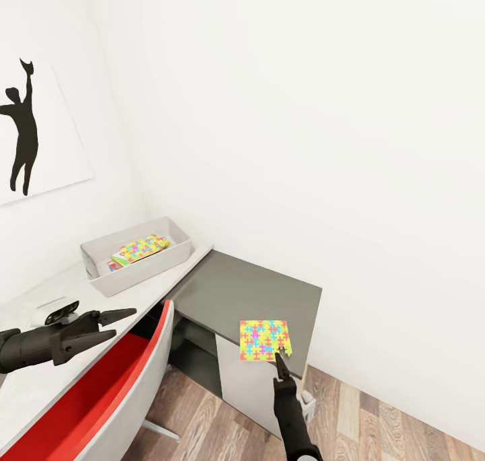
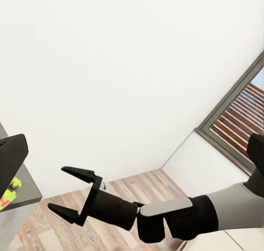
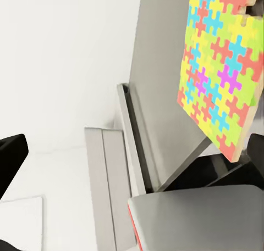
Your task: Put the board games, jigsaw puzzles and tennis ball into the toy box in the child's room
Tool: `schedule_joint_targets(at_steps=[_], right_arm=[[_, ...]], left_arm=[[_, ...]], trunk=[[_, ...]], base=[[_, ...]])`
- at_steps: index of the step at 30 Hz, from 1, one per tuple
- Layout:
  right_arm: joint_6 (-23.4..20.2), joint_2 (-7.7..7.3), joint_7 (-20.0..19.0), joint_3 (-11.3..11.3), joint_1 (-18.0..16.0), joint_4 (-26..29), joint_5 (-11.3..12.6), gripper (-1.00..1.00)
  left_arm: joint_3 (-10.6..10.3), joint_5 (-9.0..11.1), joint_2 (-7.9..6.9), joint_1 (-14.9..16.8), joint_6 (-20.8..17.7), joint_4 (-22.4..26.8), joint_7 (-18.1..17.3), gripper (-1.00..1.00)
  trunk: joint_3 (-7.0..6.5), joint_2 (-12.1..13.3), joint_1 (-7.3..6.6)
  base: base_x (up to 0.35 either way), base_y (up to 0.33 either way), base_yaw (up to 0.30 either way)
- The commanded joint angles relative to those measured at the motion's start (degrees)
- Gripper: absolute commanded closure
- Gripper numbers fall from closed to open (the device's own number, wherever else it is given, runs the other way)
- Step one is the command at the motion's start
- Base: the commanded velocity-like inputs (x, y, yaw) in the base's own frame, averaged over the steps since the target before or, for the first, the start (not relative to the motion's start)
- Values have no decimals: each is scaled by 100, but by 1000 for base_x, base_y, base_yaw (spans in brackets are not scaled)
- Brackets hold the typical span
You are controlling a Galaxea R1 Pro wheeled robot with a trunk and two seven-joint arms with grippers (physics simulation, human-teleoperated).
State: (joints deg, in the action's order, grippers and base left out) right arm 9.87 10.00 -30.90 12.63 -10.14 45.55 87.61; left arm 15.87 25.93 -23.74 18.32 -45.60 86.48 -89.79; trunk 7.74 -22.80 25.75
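**At the desk corner: right gripper on the loose puzzle, bin well off to the left**

Head view: second jigsaw puzzle (image 1: 265,340) lies flat on the dark grey part of the table (image 1: 249,293), at its near edge and partly overhanging. Right gripper (image 1: 281,355) comes up from below, tips at the puzzle's near right edge by the notched corner. Fingers are spread wide at that edge, no pinch; touching or not, cannot tell. Toy box (image 1: 135,254) sits on the light grey top, well apart from this puzzle, back and left of it. Inside it: first jigsaw puzzle (image 1: 143,247) lying over a board game (image 1: 116,260). Left gripper (image 1: 111,325) hovers above the chair (image 1: 101,394), jaws spread wide, nothing held; it is nearer the toy box, the right arm nearer the puzzle.

Left wrist view: the left gripper (image 2: 71,193) is wide and empty over floor and wall.

Right wrist view: puzzle (image 3: 220,70) fills one side, its edge seen close; own fingers wide apart at both sides, so the puzzle is not held.

Judgement: the coming move is a carry from the dark top leftward and back to the toy box; the sheet is near square, so no long axis matters much.
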Motion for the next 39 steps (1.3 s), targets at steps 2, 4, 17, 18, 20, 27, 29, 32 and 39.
schedule_joint_targets(at_steps=[2,4,17,18,20,27,29,32,39], right_arm=[[81,0,-43,13,-6,-37,77,-100],[130,0,-53,16,-6,-50,95,-100],[344,0,-73,30,-6,-146,111,-100],[344,0,-73,30,-6,-154,116,-100],[342,0,-73,29,-6,-166,120,-100],[329,0,-74,36,-9,-174,127,-100],[330,0,-74,41,-9,-172,130,-100],[331,0,-74,44,-9,-171,132,-100],[319,0,-74,54,-8,-153,133,-100]], left_arm=[[5,-1,-8,5,-71,1,-21,-100],[23,0,-11,5,-88,1,-21,-100],[206,8,-10,5,-172,1,-21,-100],[206,8,-9,5,-174,1,-21,-100],[206,9,-10,5,-176,1,-21,-100],[211,9,-14,5,-177,1,-21,-100],[213,9,-16,5,-178,1,-21,-100],[223,9,-16,5,-179,1,-21,-100],[247,9,-17,5,-275,1,-21,-100]], trunk=[[12,-12,3],[12,-12,3],[246,-533,289],[263,-574,311],[299,-654,355],[425,-934,509],[461,-1015,552],[515,-1135,618],[640,-1416,772]], base=[[0,0,0],[0,0,0],[0,0,0],[0,0,0],[0,0,0],[0,0,0],[0,0,0],[0,0,0],[0,0,0]])
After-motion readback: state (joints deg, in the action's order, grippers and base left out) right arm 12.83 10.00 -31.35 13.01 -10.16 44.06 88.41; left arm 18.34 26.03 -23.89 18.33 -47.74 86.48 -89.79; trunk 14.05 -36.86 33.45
